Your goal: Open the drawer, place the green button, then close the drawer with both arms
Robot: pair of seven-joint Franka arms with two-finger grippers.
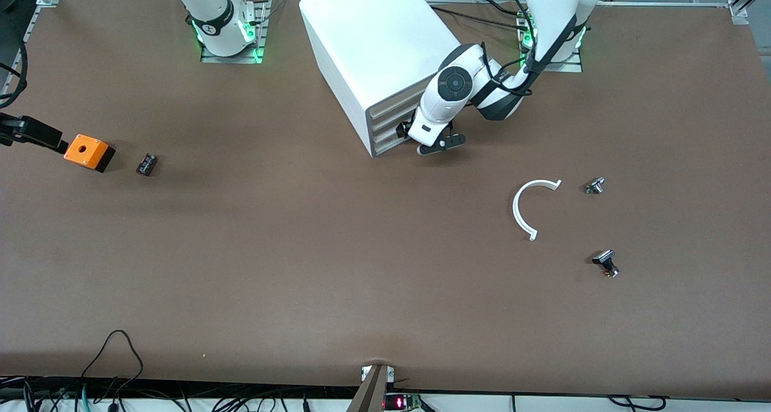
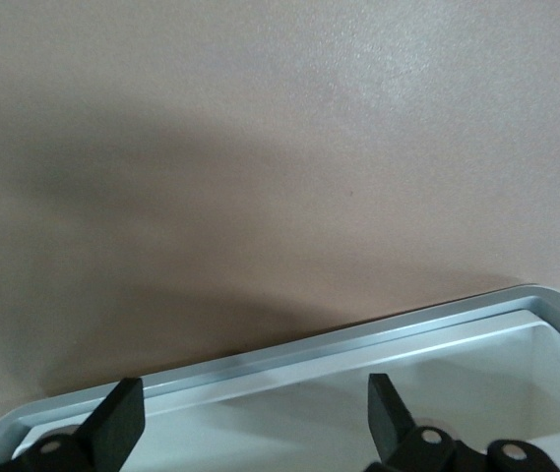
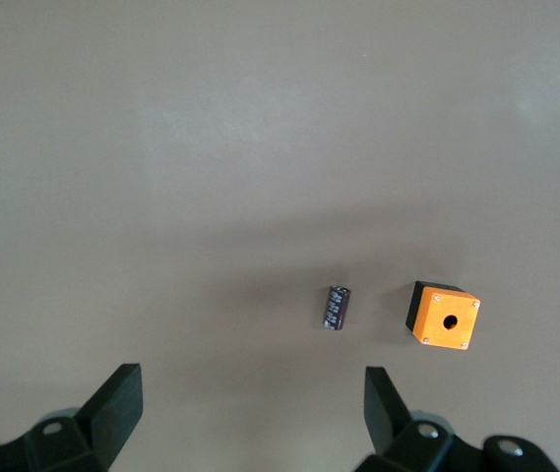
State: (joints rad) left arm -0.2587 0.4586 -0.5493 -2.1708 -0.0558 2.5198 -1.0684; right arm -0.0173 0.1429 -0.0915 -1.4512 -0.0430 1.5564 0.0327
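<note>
Knobs: two silver-and-black knobs (image 1: pixel 606 263) (image 1: pixel 594 186) are seen on the counter (image 1: pixel 337 279) toward the left arm's end, the first nearest the front camera.
White arc: a curved white piece (image 1: pixel 550 185) is laid beside the knobs, nearer the camera than the cabinet (image 1: pixel 376 56).
Button: a small dark cylindrical part (image 1: pixel 146 164) is found toward the right arm's end, just beside an orange box (image 1: pixel 89 152) with a hole in its top; both also appear in the right wrist view ( (image 3: pixel 336 308), (image 3: pixel 444 316)). Whether it is the button cannot be told.
Left tool (image 1: pixel 440 144): it is held released, fingers (image 2: pixel 117 418) spread, low at the cabinet's drawer fronts.
Drawer (image 2: pixel 358 364): its rim is seen close under the left tool in the wrist view; the lowest front (image 1: pixel 385 147) sits in the stack.
Right tool (image 3: pixel 250 413): it is held released, fingers apart, above the counter near the orange box.
</note>
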